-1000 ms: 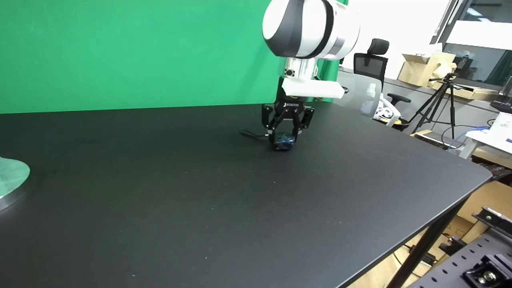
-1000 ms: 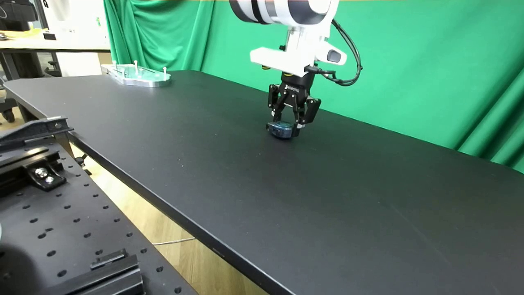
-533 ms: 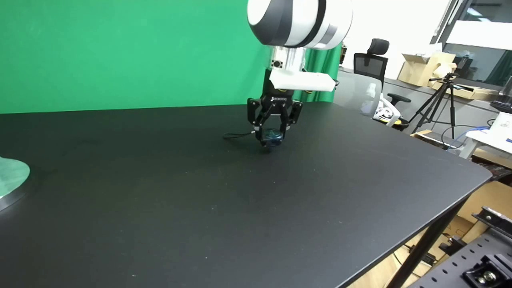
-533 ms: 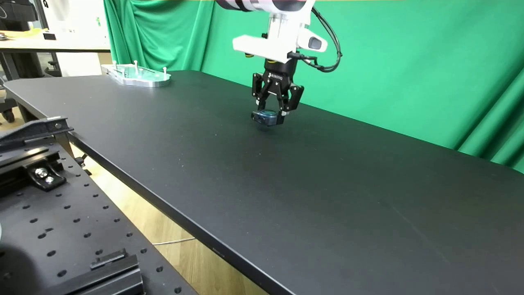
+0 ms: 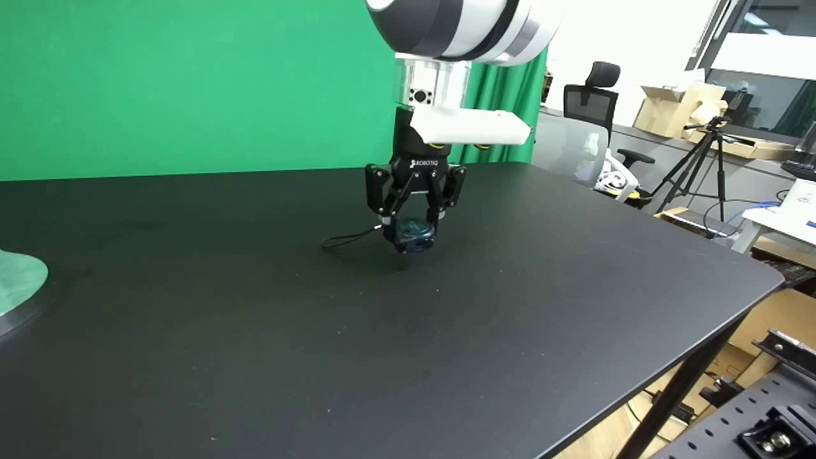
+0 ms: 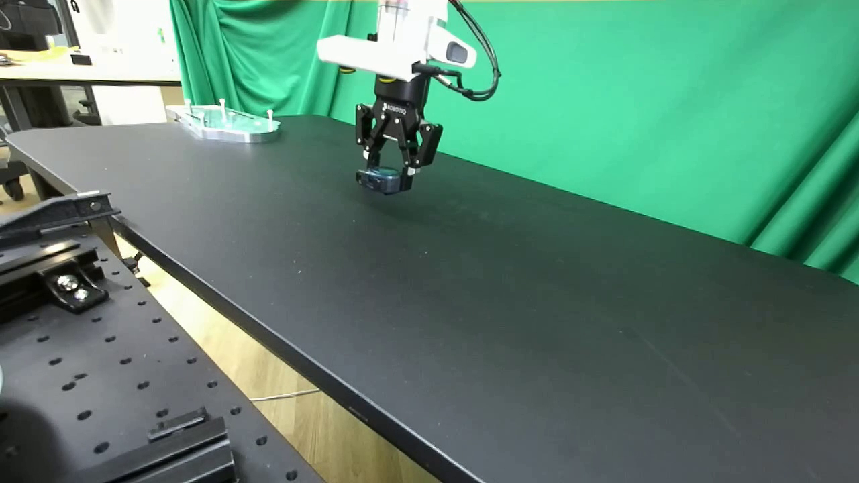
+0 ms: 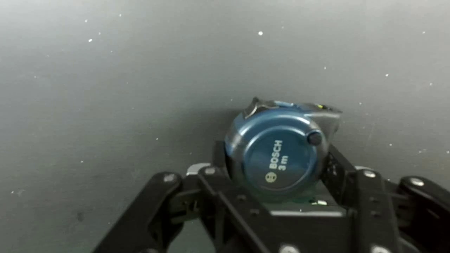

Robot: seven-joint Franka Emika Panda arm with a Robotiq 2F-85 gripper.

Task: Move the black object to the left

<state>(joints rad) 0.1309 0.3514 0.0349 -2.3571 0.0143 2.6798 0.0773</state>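
Observation:
The black object is a small roundish blue-black tape measure marked BOSCH 3 m. It shows in both exterior views [image 5: 415, 236] [image 6: 381, 180] and in the wrist view [image 7: 279, 160]. A thin black strap [image 5: 344, 240] trails from it to the left in an exterior view. My gripper [image 5: 412, 233] is shut on the tape measure, with one finger on each side of it. The gripper also shows in an exterior view [image 6: 387, 178] and in the wrist view [image 7: 276, 156]. The tape measure is held a little above the black table [image 5: 287, 357], with a faint shadow below.
A greenish plate with a metal rim [image 5: 22, 287] lies at the table's left in an exterior view. A clear tray with upright pegs [image 6: 228, 127] stands at the far end. A perforated metal board [image 6: 134, 349] is beside the table edge. Green curtain hangs behind.
The gripper, shut on the tape measure throughout, has moved left in both exterior views and risen from the table. The strap has moved along with it.

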